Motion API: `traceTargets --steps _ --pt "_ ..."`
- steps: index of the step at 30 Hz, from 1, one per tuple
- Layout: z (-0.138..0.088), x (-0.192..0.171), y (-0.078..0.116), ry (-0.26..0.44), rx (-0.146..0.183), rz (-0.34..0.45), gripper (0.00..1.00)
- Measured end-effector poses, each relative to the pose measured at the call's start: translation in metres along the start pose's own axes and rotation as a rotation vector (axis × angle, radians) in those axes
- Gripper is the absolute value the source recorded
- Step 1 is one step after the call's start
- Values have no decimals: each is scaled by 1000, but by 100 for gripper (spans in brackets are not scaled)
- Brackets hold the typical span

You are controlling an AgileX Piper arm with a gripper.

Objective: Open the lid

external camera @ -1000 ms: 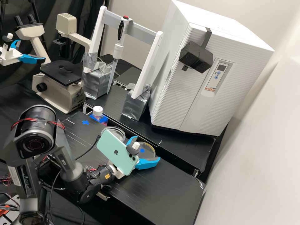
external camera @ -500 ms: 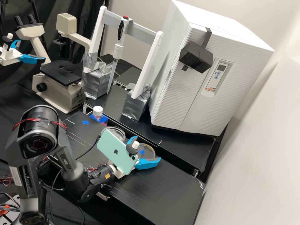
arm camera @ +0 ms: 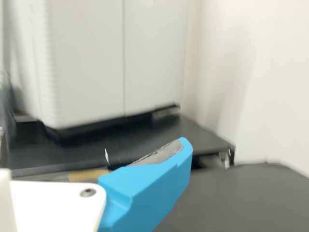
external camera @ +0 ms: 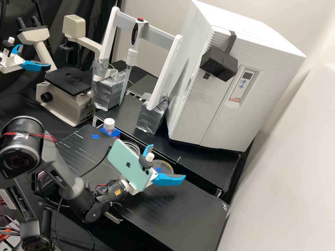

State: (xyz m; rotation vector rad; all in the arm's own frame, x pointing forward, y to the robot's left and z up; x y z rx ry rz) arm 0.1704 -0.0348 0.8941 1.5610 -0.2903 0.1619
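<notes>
Claw: your claw (external camera: 167, 162), right of the lower middle of the high view, has its blue fingers spread wide, with nothing visibly gripped between them.
Blue-marked dish: you'll find this clear round dish (external camera: 166, 166) just beyond the claw, partly behind it; you can't tell here whether its lid is on.
Other dish: another clear dish (external camera: 131, 145) shows partly behind the teal phone (external camera: 125, 167), near the middle; which dish is meant isn't certain.
Handling: expect a thin, light, stiff lid, smooth enough to slip and liable to crack if you squeeze hard.
Hold: take it by opposite sides of the rim, high up, so you don't pinch the base too; then lift straight.
Bench: the black bench top (external camera: 185, 205) looks flat and scuffed, so a nudged dish could slide.
Room: the raised black shelf (external camera: 213, 167) runs just behind, carrying the big white cabinet (external camera: 226, 111); a pale wall (external camera: 289, 174) closes off the right side, so mind your swing there.
</notes>
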Motion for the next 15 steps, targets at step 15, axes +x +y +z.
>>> traceTargets --steps 15 --pt "-83 -44 -28 403 191 -45 100"
